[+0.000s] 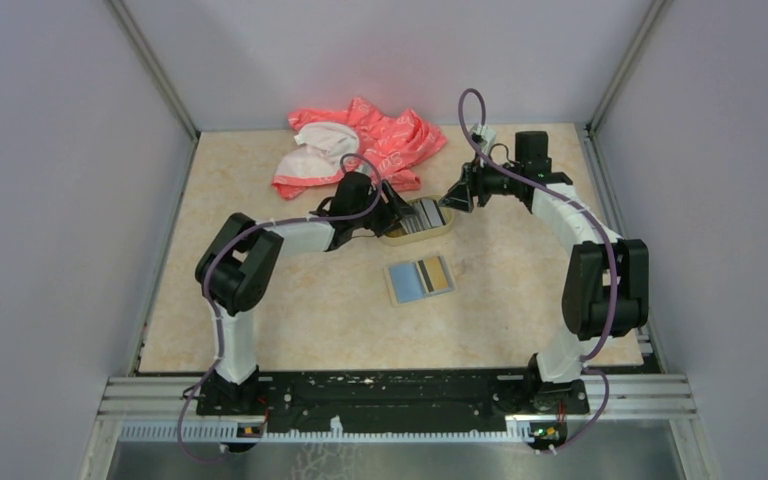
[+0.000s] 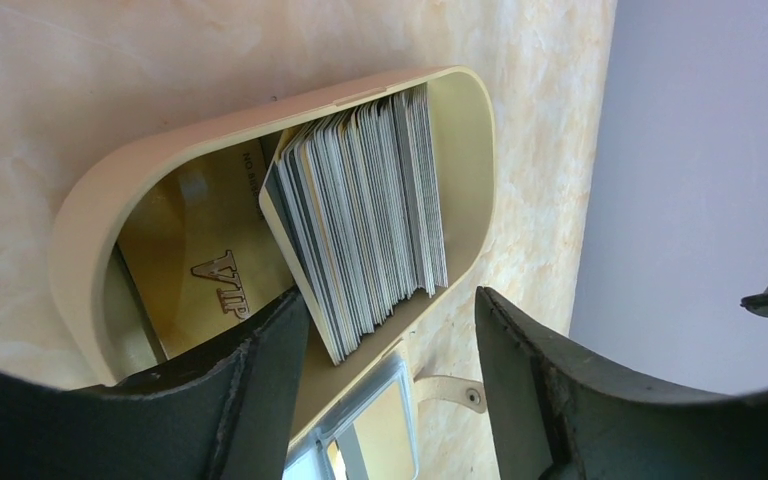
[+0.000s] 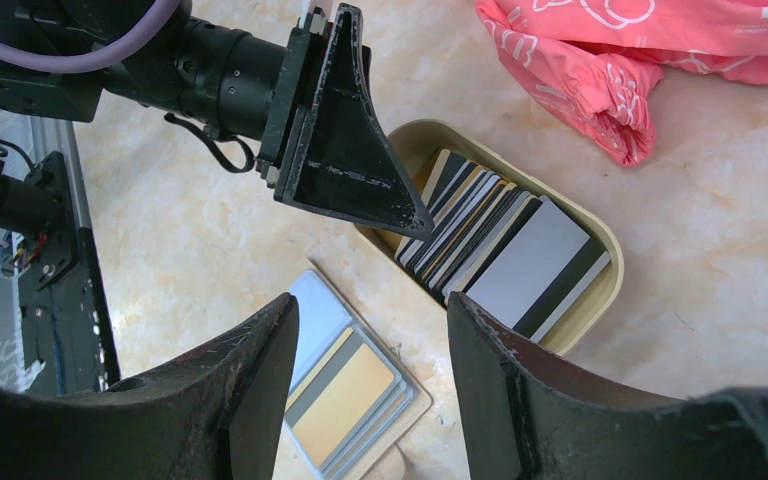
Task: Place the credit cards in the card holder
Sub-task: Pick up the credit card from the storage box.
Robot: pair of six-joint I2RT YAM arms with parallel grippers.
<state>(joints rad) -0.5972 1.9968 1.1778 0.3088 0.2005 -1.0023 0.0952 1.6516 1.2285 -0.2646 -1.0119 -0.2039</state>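
The credit cards point(image 1: 427, 216) stand edge-on as a leaning stack in a tan oval tray point(image 1: 444, 229). In the left wrist view the cards point(image 2: 360, 220) fill the tray's right half. My left gripper point(image 1: 398, 214) is open; in its own view point(image 2: 390, 300) one finger point(image 2: 260, 380) is inside the tray beside the stack and the other point(image 2: 530, 390) is outside the rim. The card holder point(image 1: 419, 280) lies open and flat just in front of the tray, with one tan card in a pocket point(image 3: 350, 390). My right gripper point(image 3: 370, 305) is open and empty, hovering above the tray's far side.
A pink and white cloth bag point(image 1: 365, 145) lies crumpled at the back of the table, close behind the tray. It also shows in the right wrist view point(image 3: 610, 60). Grey walls close in the table on three sides. The two grippers are near each other over the tray.
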